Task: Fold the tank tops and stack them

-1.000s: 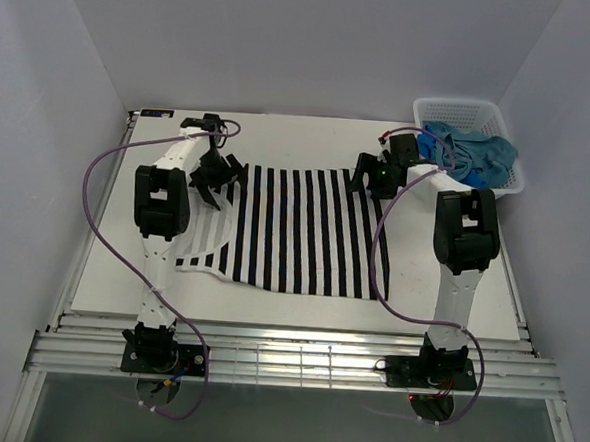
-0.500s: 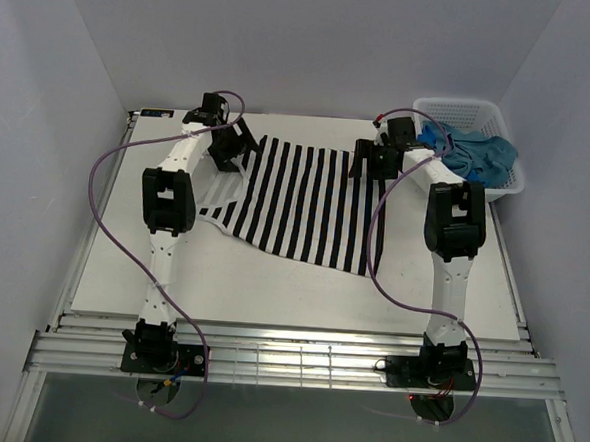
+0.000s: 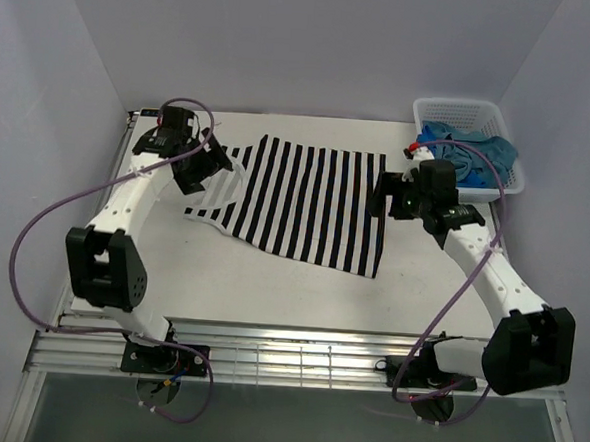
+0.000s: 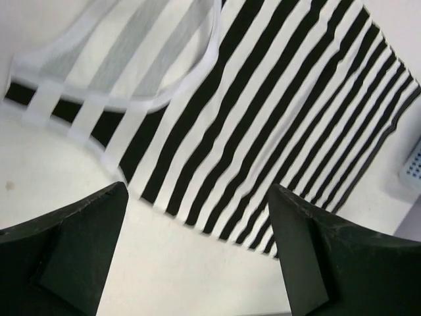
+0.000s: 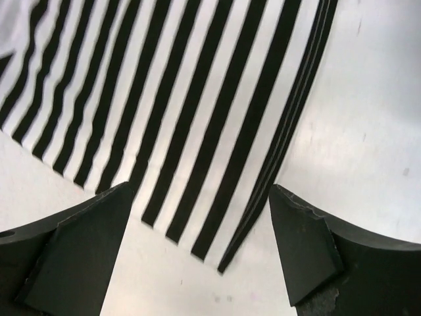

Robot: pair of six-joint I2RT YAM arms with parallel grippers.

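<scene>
Now, striped tank top (image 3: 306,202) flat on table (image 3: 271,280), left hand (image 4: 197,191) and right hand (image 5: 200,191) spread wide, empty

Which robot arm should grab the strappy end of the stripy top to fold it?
Probably the left arm: its open jaws hang above the strap end of the striped top. The right arm has open jaws over the opposite edge.

In the top view, the left gripper (image 3: 196,175) is covering part of the striped tank top (image 3: 306,207) at its strap end. The basket (image 3: 460,109) wall is hiding the lower part of the bunched blue tank tops (image 3: 474,154), and their boundary is not resolving. In the wrist views, frame edges are cropping the striped cloth, the left gripper and the right gripper (image 5: 198,191).
</scene>
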